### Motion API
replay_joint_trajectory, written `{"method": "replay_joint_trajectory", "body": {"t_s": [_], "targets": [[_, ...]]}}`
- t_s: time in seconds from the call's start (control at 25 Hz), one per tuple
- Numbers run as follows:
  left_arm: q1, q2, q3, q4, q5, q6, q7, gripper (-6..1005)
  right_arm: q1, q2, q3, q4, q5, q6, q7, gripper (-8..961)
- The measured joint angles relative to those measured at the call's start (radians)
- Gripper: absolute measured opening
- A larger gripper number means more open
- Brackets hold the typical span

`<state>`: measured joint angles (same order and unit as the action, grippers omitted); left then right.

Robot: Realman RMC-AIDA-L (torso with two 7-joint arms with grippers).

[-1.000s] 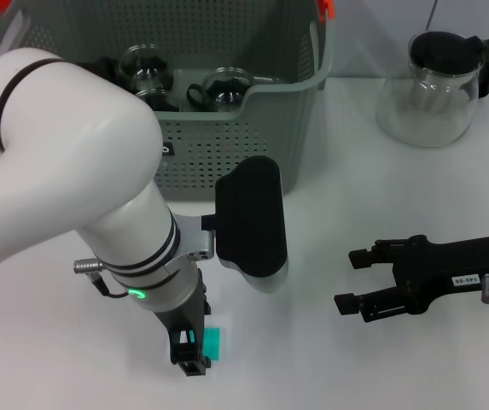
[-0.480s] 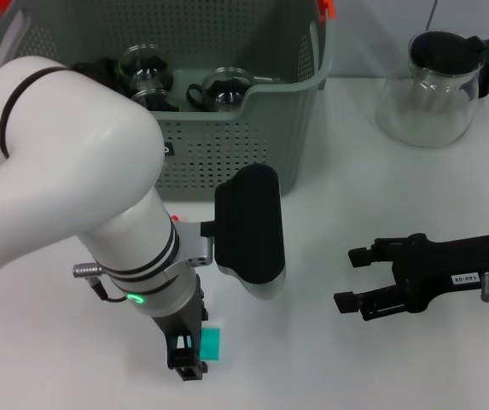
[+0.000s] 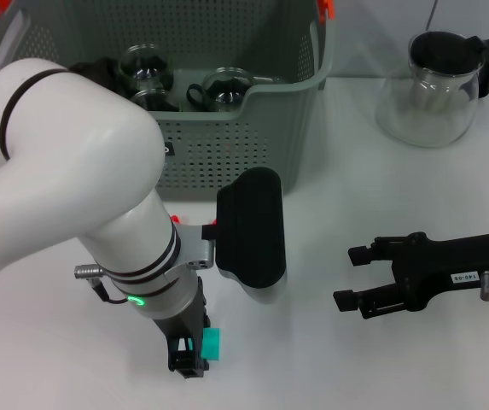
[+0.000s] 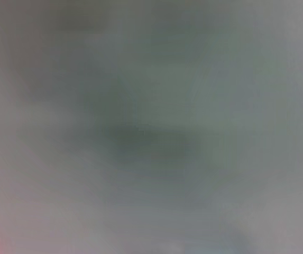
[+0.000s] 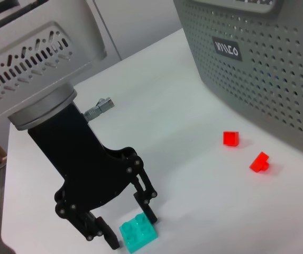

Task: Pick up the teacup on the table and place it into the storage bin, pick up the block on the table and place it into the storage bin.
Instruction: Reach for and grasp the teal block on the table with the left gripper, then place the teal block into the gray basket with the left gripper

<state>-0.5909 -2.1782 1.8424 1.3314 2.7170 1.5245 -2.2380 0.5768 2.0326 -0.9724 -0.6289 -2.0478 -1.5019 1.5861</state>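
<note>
The left wrist view is all grey blur, so nothing in it can be told apart. In the head view the big white left arm [image 3: 82, 196] covers part of the desk's near left side; most of the small teal toy block [image 3: 212, 343] shows beside the left gripper [image 3: 186, 359]. The large grey-green plastic storage bin [image 3: 227, 154] is cut off by the top edge. In the right wrist view, only one holey wall of the bin shows.
</note>
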Motion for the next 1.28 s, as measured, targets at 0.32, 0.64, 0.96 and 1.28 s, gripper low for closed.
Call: {"method": "replay_joint_trajectory", "body": {"t_s": [0.32,0.64,0.96,1.28], "targets": [[-0.001,0.000,0.004,-0.002,0.003,-0.003,0.000,541,-0.001,0.000,0.000,0.000,0.001,0.002,0.000,947],[-0.002,0.000,0.005,-0.003,0.005,-0.003,0.000,461,-0.002,0.000,0.000,0.000,0.002,0.002,0.000,946],[0.000,0.000,0.001,0.006,0.005,0.003,0.001,401,-0.006,0.000,0.003,-0.003,0.002,0.001,0.000,946],[0.014,0.000,-0.062,0.087,-0.018,0.051,-0.012,434,-0.008,0.000,0.003,-0.002,0.003,0.001,0.000,946]]}}
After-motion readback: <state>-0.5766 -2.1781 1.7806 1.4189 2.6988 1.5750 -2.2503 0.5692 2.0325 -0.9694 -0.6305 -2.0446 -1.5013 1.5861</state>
